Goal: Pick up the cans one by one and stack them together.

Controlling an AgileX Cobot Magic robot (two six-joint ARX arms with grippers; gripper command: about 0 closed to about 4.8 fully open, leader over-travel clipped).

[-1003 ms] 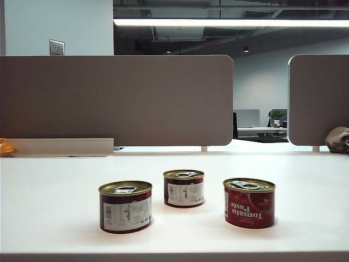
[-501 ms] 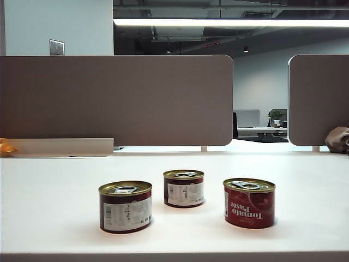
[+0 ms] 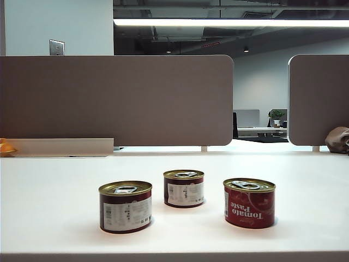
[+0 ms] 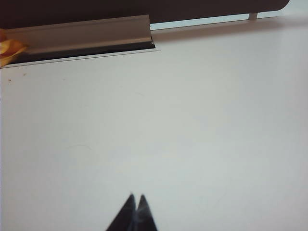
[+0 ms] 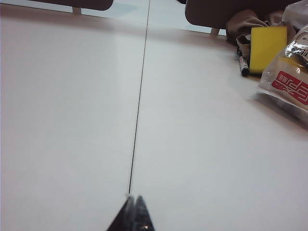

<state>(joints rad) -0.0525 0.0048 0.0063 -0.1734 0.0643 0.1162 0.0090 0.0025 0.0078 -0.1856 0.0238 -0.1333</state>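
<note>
Open-plan office: grey desk partitions [image 3: 117, 98], white desk [image 3: 54, 185], ceiling strip light [image 3: 229, 22], monitor [image 3: 247, 118] beyond.

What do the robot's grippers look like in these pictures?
Only the fingertips show. The left gripper ends in two thin, dark, pointed fingers, pressed together. The right gripper looks the same: dark, narrow, tapered to a point. No cables, markings or arm bodies are visible, and the exterior view shows no arm.

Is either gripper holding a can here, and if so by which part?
Nothing is held. The left gripper and right gripper are both shut over bare table; all three cans stand apart, untouched.
</note>
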